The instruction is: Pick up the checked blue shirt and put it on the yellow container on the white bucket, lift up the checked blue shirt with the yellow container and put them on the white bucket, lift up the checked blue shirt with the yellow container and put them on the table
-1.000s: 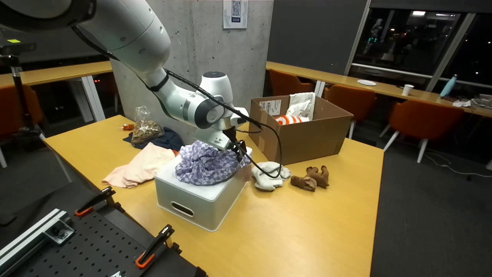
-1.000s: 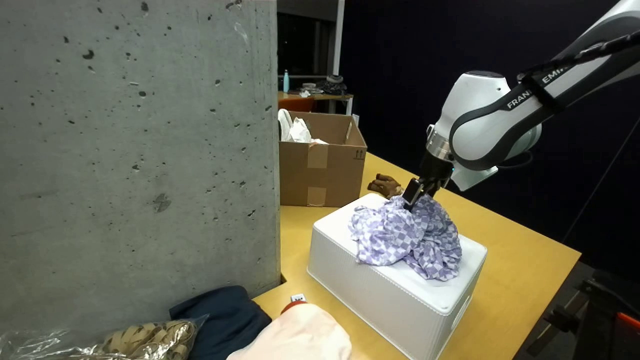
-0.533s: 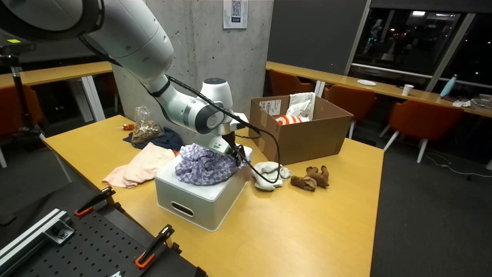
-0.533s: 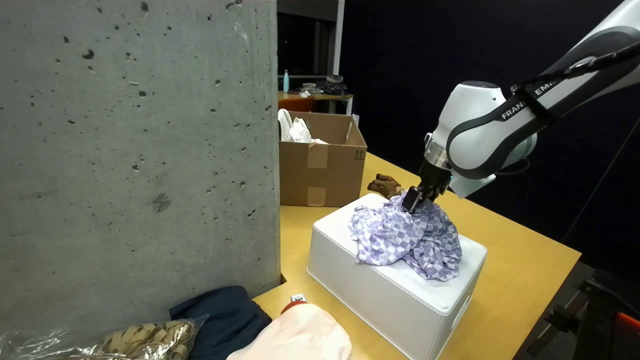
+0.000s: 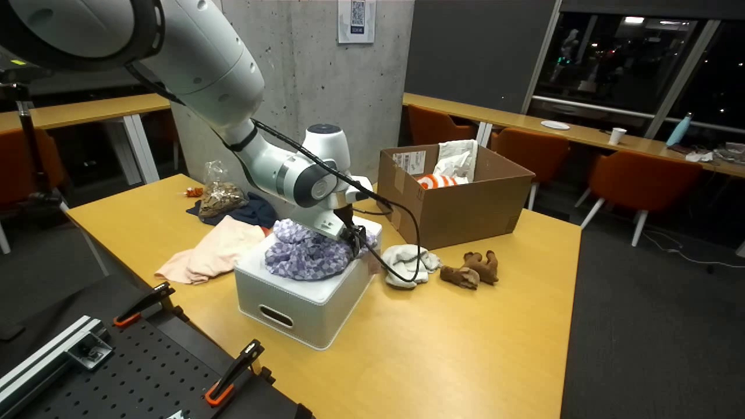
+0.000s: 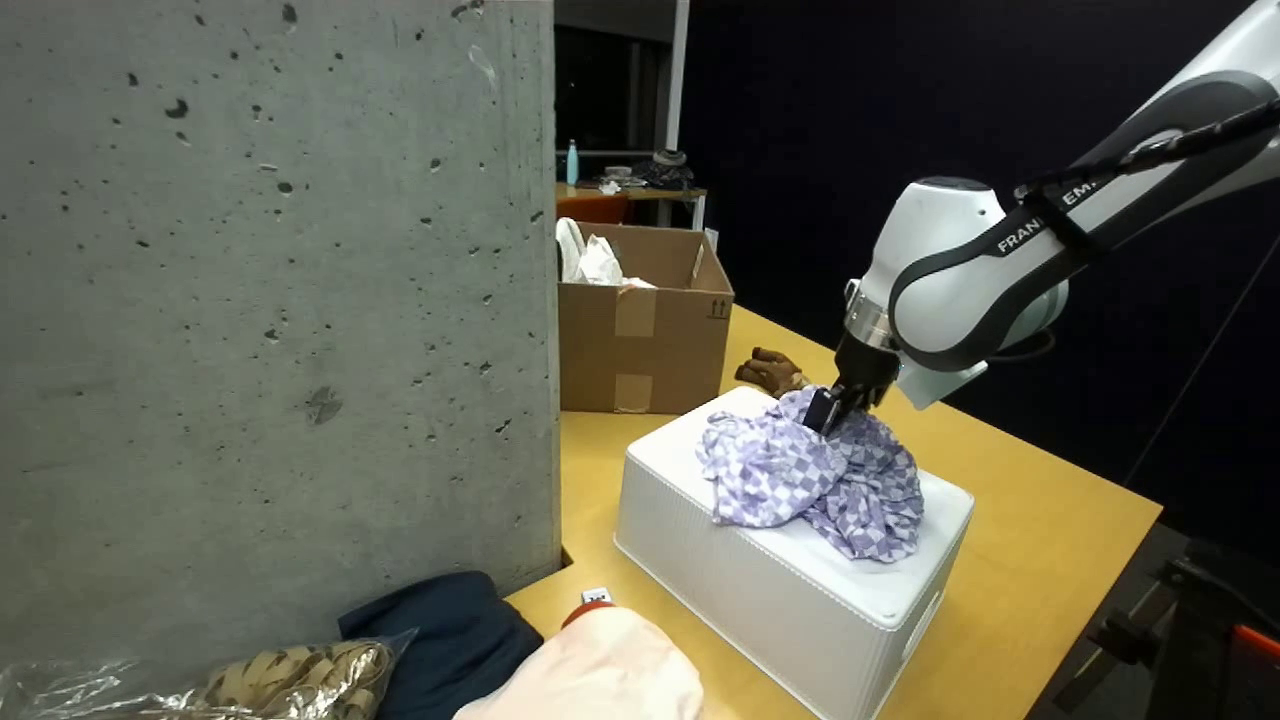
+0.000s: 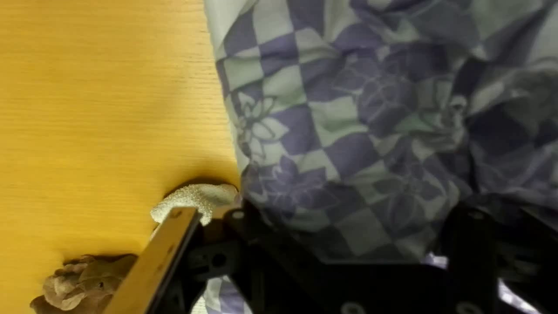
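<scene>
The blue-purple checked shirt (image 5: 305,259) lies crumpled on top of the white box-shaped bucket (image 5: 308,326). In an exterior view the shirt (image 6: 770,475) covers the middle of the bucket's white top (image 6: 740,600). My gripper (image 5: 356,241) points down into the shirt at its far side; in an exterior view the gripper (image 6: 835,410) touches the cloth. In the wrist view the fingers (image 7: 355,218) are wide apart, with the shirt (image 7: 301,117) bulging between them. The fingertips are partly hidden by cloth. No yellow container shows; it is hidden or out of view.
A cardboard box (image 5: 471,209) stands behind the bucket. A white cloth (image 5: 407,265) and a brown plush toy (image 5: 474,270) lie beside it on the yellow table (image 5: 465,349). A pink cloth (image 5: 215,250), a navy cloth (image 5: 256,210) and a plastic bag (image 5: 221,198) lie opposite.
My gripper has moved down, deeper into the shirt. The cloth round the fingers is pressed slightly lower. The bucket has not moved.
</scene>
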Controlling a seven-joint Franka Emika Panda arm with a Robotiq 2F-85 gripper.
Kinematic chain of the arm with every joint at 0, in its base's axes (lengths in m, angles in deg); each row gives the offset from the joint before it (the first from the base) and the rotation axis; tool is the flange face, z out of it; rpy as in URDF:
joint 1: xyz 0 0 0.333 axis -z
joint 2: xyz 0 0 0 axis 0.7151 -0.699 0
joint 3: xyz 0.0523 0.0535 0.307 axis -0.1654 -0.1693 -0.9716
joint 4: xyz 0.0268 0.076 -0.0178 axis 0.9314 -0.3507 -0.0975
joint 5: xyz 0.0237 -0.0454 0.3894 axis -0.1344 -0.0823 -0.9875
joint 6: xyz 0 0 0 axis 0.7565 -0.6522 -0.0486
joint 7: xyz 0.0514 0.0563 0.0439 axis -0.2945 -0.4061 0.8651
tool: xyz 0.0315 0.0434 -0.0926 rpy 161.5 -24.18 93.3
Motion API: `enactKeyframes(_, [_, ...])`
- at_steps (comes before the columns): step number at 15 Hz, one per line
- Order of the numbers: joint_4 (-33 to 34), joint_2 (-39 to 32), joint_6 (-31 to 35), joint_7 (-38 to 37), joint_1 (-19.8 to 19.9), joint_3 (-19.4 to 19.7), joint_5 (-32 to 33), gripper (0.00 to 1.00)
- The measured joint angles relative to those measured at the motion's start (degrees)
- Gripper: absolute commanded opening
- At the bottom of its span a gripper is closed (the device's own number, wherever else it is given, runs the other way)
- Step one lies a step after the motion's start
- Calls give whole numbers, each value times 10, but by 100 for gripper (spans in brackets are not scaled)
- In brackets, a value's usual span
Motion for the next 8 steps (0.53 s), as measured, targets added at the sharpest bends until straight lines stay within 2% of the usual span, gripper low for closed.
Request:
enactKeyframes(2, [3, -3, 0, 3, 3, -5, 0, 35])
enactKeyframes(5, [5, -3, -1, 8, 5, -8, 0, 30])
enactKeyframes(8, [6, -2, -1, 10, 4, -9, 0, 30])
